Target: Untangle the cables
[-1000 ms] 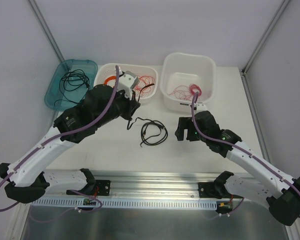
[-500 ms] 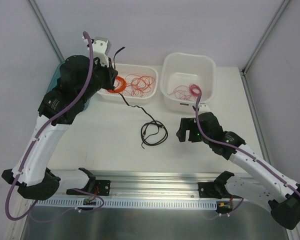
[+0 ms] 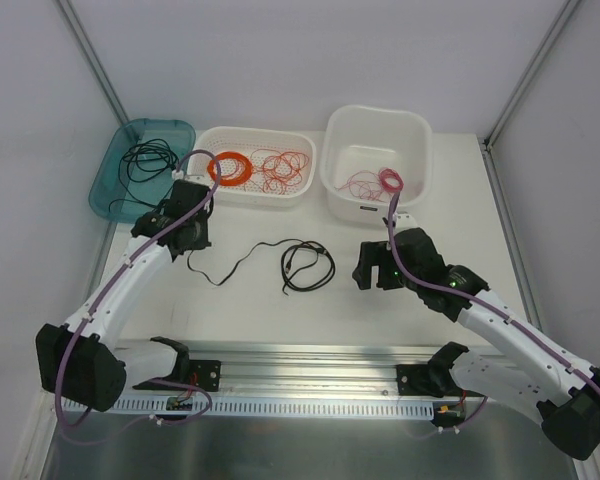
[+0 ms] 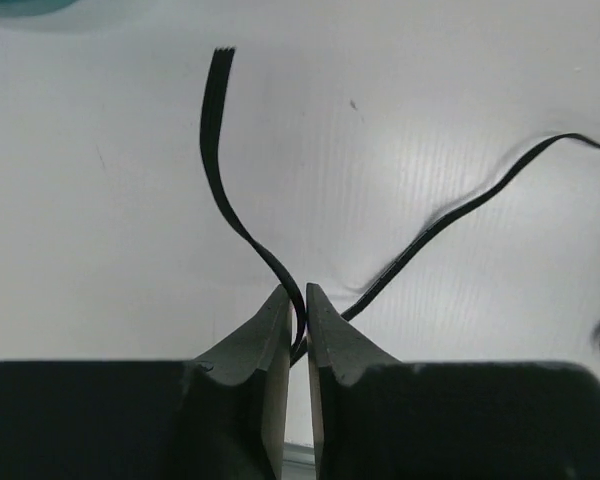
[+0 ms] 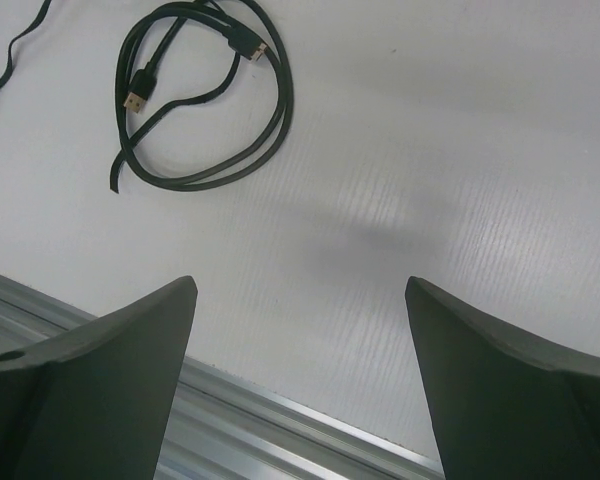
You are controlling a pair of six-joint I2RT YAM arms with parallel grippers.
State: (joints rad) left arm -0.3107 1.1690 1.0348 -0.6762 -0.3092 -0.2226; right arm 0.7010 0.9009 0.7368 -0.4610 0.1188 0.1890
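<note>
The loose tangle of red and orange-red wires (image 3: 281, 168) lies in the white middle basket (image 3: 202, 142), beside a neat orange coil (image 3: 230, 167). A black cable (image 3: 286, 270) lies on the table, looped at the centre, with a tail running left. My left gripper (image 3: 190, 250) is well above the table and shut on that tail. In the left wrist view the flat black cable (image 4: 209, 130) is pinched between my fingertips (image 4: 280, 310). My right gripper (image 3: 364, 271) is open and empty, right of the loop, which also shows in the right wrist view (image 5: 202, 184).
A teal tray (image 3: 108, 175) at the back left holds another black cable. A white tub (image 3: 376, 118) at the back right holds thin pinkish-red wires (image 3: 375, 181). A metal rail (image 3: 310, 360) runs along the table's near edge.
My left arm has come down from above the middle basket to the table at the left. It has drawn the black cable's tail out onto the table. The right arm has barely moved.
</note>
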